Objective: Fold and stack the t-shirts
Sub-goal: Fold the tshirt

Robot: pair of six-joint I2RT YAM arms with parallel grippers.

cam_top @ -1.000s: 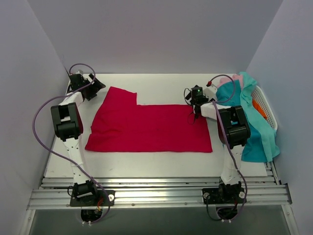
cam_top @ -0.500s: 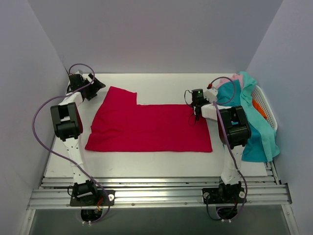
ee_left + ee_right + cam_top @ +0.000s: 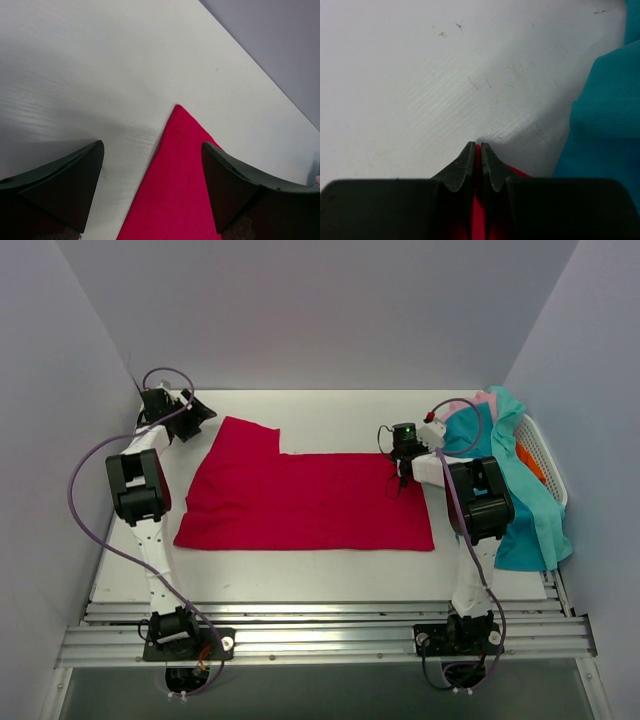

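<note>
Change: the right gripper [image 3: 476, 146] has edged slightly toward the basket [image 3: 545, 455]; the red t-shirt [image 3: 300, 500] lies as before.
Right fingers: pinched together on the red t-shirt's far right corner, a thin red strip between them.
Left gripper [image 3: 152, 145]: fingers spread apart, the shirt's pointed far left corner lying just beyond them.
Red t-shirt: flat on the table [image 3: 330, 410].
Teal t-shirts [image 3: 605, 115]: just beside the pinched corner.

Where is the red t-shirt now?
Top view: the red t-shirt lies spread flat at centre, its far right corner pinched by the right gripper, next to the teal shirts.
</note>
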